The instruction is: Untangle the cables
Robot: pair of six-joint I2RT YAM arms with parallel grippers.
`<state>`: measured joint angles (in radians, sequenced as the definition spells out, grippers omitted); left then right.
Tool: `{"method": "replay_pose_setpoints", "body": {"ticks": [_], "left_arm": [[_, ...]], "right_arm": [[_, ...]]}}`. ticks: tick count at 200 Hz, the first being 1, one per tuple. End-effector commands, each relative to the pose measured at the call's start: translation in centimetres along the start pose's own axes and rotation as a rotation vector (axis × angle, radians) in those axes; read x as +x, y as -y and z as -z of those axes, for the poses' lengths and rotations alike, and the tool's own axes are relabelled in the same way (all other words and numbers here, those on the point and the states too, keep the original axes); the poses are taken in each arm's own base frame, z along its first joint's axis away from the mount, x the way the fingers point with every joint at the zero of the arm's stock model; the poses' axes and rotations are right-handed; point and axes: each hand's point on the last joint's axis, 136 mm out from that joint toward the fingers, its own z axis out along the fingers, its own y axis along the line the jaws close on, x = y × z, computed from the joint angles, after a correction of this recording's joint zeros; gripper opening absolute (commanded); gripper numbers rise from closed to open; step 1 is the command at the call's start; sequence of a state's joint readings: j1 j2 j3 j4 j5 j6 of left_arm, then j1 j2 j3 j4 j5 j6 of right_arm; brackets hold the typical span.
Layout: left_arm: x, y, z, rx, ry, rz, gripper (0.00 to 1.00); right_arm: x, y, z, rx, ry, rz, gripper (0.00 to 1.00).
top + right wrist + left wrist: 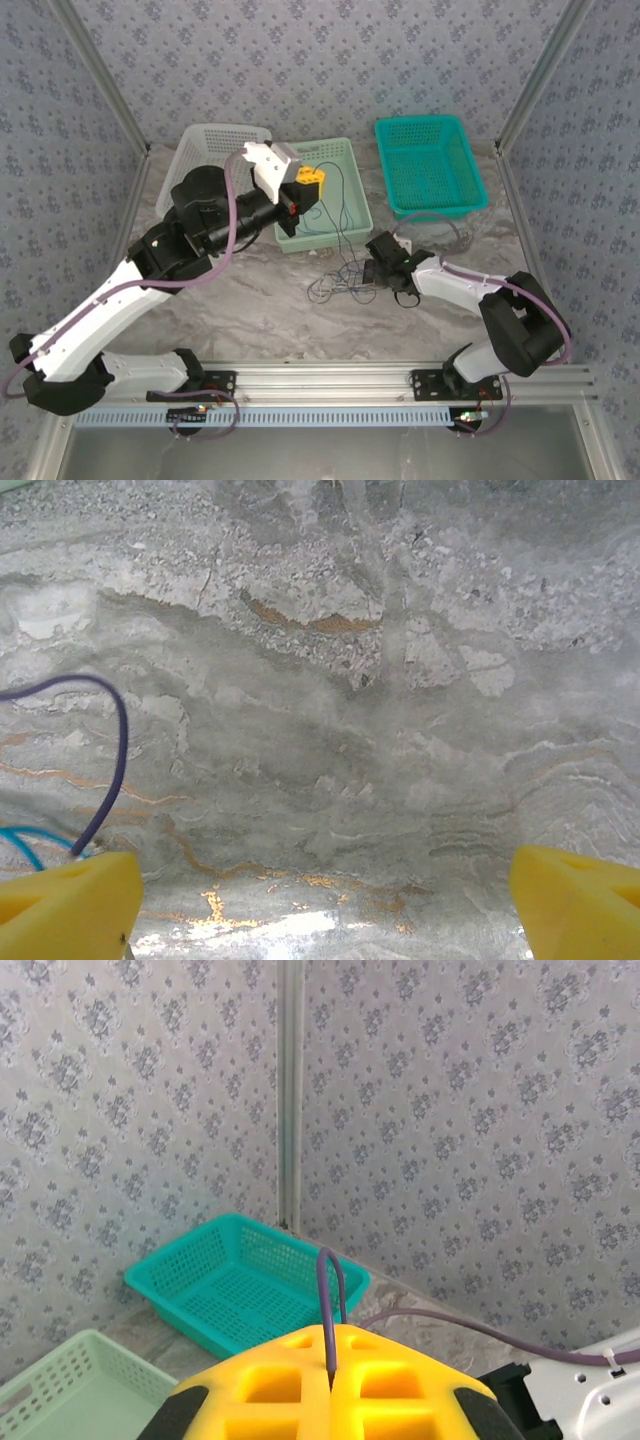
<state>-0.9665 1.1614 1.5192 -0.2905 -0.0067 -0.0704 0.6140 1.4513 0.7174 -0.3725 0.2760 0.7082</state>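
Left wrist view: the left gripper is clenched on the thin dark purplish-grey cable. The right gripper gapes wide, low over the veined grey marble tabletop, with the thin blue cable beside it. Patterned grey wallpaper walls stand behind.

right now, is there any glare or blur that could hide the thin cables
Top external: even light, soft shadows, the cables hair-thin but sharp on the marble table. Left wrist: wallpaper crisp, its yellow fingers soft near the lens, the purplish cable clear. Right wrist: a bright glare patch low on the marble, the fingertips slightly blurred.
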Motion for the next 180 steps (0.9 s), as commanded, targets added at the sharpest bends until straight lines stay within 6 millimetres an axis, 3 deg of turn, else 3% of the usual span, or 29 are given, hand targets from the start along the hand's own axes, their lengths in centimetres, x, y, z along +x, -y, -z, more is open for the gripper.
{"method": "replay_pose_setpoints", "body": {"ticks": [1, 52, 105, 125, 166, 180], "left_arm": [[-2.7, 0.5, 0.3, 0.027, 0.067, -0.033, 0.0], [-1.3, -1.4, -1.4, -0.038, 0.008, -0.01, 0.0], [-0.5, -4.4, -0.4, -0.137, -0.004, 0.025, 0.0], [0.3, -4.4, -0.4, -0.132, -0.026, 0.029, 0.0], [3.0, -4.3, -1.7, -0.112, -0.12, 0.032, 0.0], [3.5, -4.5, -1.6, -0.12, -0.129, 0.034, 0.0]], "right_arm": [[0.1, 1.4, -0.1, 0.065, -0.008, -0.023, 0.97], [-1.2, 3.9, 1.9, 0.154, 0.061, -0.016, 1.0], [-4.1, 6.6, 4.2, 0.119, 0.091, -0.104, 1.0], [-4.9, 6.2, 5.0, 0.06, 0.11, -0.092, 1.0], [-5.5, 3.1, 6.5, -0.135, 0.108, -0.05, 1.0], [-5.5, 2.9, 6.7, -0.152, 0.099, -0.057, 1.0]]}}
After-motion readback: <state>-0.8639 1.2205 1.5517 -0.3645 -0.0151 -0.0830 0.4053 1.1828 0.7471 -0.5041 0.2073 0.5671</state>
